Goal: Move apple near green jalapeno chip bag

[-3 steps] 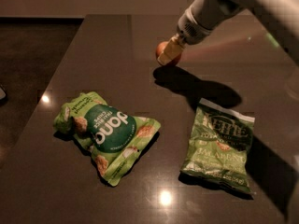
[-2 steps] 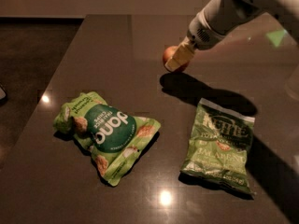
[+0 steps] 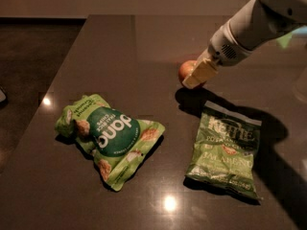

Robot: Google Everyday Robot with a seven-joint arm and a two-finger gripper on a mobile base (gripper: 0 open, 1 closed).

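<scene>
The apple (image 3: 185,69) is small, round and red-orange. It is held in my gripper (image 3: 191,78), above the dark table (image 3: 120,56) at the centre right. One tan finger (image 3: 201,72) lies across the apple's front and the other is hidden behind it. The gripper is shut on the apple. The green jalapeno chip bag (image 3: 226,150), with white "Kettle" lettering, lies flat on the table just below and slightly right of the apple. A dark shadow falls between the apple and the bag's top edge.
A lighter green bag (image 3: 109,136) with a round dark-green label lies crumpled at the left centre. My white arm (image 3: 259,18) comes in from the upper right. The table's left edge runs diagonally, with dark floor (image 3: 24,56) beyond it.
My gripper has carried the apple to the right and a little toward the camera, bringing it closer to the Kettle bag. Both bags have stayed in place.
</scene>
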